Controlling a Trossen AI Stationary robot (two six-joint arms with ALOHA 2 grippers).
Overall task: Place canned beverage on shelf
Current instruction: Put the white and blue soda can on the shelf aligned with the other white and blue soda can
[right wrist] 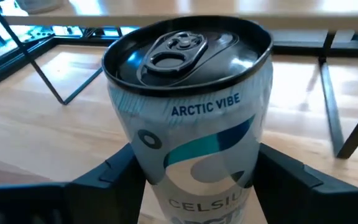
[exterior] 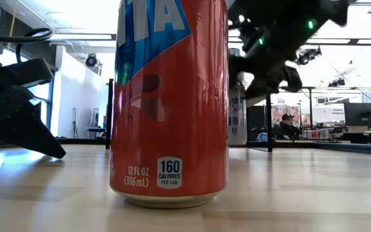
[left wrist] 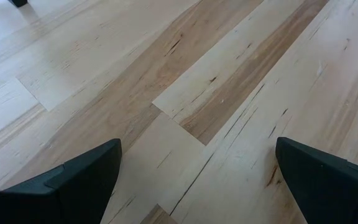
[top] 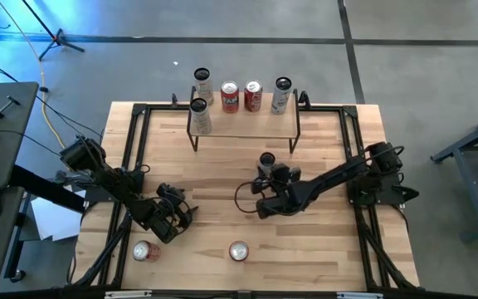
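Wooden tabletop (top: 222, 170), shelf (top: 243, 123) behind; right jaws grip pale can (right wrist: 191, 118); left jaws open, empty.

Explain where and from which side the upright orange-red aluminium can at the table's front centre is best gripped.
Grip the orange-red can across its round side wall at mid-height, probably coming in level from its left. It stands upright with bare table around it, and the open left gripper waits on that side.

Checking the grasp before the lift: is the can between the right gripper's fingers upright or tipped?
Upright. The Celsius can shows its lid on top, the right gripper closed around its sides.
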